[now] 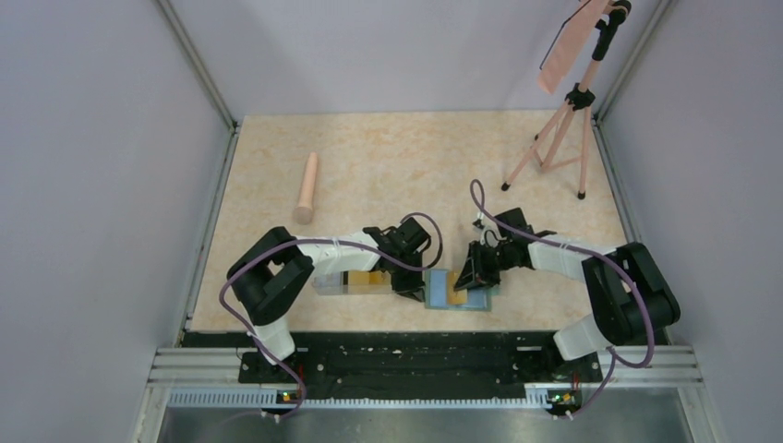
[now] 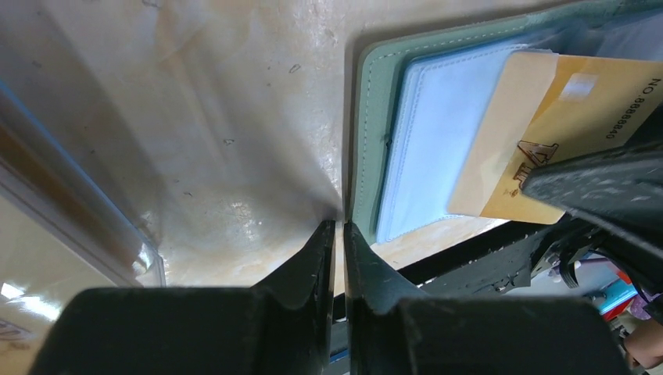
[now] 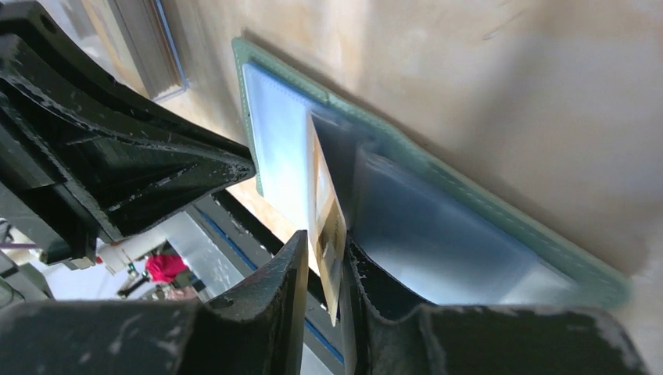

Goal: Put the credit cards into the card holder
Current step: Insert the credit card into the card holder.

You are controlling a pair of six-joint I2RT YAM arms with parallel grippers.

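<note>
The green card holder lies open near the table's front edge, pale blue pocket pages up. A yellow-orange credit card lies partly over its pages. My right gripper is opening around this card, which stands edge-on with its far end at a pocket of the holder. My left gripper is shut, its tips down at the holder's left edge. The card and a right finger show in the left wrist view. More yellow cards lie in the clear box.
A clear plastic box with cards lies left of the holder, under my left arm; it also shows in the left wrist view. A pink cylinder lies at the left. A pink tripod stands at the back right. The black rail borders the front edge.
</note>
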